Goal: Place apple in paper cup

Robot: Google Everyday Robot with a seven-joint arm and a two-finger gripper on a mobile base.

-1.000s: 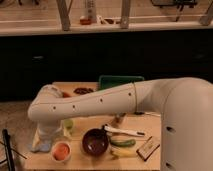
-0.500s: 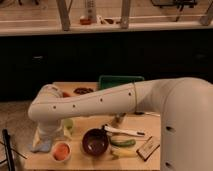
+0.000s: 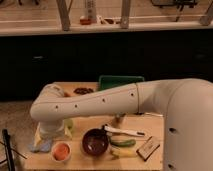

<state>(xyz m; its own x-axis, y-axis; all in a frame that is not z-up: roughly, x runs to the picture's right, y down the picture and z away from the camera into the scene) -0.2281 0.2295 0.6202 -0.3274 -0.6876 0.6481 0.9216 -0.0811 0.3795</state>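
The red-orange apple (image 3: 61, 150) sits inside the short white paper cup (image 3: 61, 158) near the table's front left. My white arm reaches across the table from the right. Its wrist and gripper (image 3: 50, 132) hang just up and to the left of the cup, mostly hidden behind the arm's own casing. The gripper is apart from the apple.
A dark brown glossy bowl (image 3: 95, 142) stands right of the cup. A pale green round object (image 3: 68, 124) lies behind the cup. A white utensil (image 3: 124, 131), a green and a yellow item (image 3: 121, 145), a packet (image 3: 149, 148) and a green tray (image 3: 120, 81) are also on the wooden table (image 3: 85, 162). A bluish cloth (image 3: 42, 145) lies at the left edge.
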